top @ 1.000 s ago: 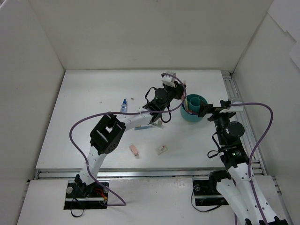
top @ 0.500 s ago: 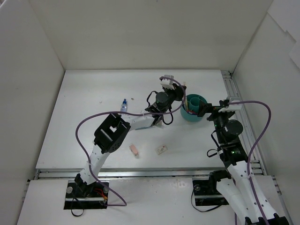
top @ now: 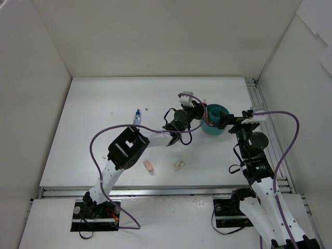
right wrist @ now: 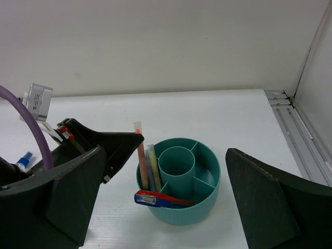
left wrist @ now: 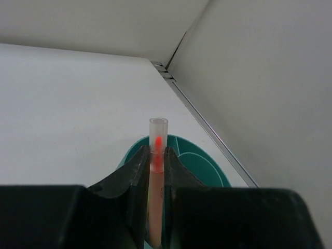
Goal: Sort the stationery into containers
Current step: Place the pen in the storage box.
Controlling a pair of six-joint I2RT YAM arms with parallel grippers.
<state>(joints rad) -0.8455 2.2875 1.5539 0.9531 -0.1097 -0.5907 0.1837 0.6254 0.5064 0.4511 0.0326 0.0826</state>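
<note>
My left gripper [left wrist: 157, 154] is shut on a pinkish pen [left wrist: 157, 139] with a clear cap and a red tip. In the right wrist view the pen [right wrist: 140, 153] stands almost upright with its lower end inside the left compartment of the teal bowl [right wrist: 181, 217]. That compartment also holds a yellow-pink stick [right wrist: 154, 165]. A red pen and a blue pen [right wrist: 155, 197] lie across the bowl's near rim. My right gripper [right wrist: 165, 151] is open and empty, just short of the bowl. In the top view the left gripper [top: 200, 115] is at the bowl's [top: 222, 108] left rim.
On the table lie a small blue-capped bottle [top: 137, 116] to the left, a pink eraser [top: 149, 166] and a white eraser [top: 179, 165] nearer the front. White walls enclose the table. A metal rail [top: 262, 111] runs along the right edge.
My left gripper has come down and slightly right over the bowl's left side, bringing the pen's lower end into the bowl. The right arm has barely moved.
</note>
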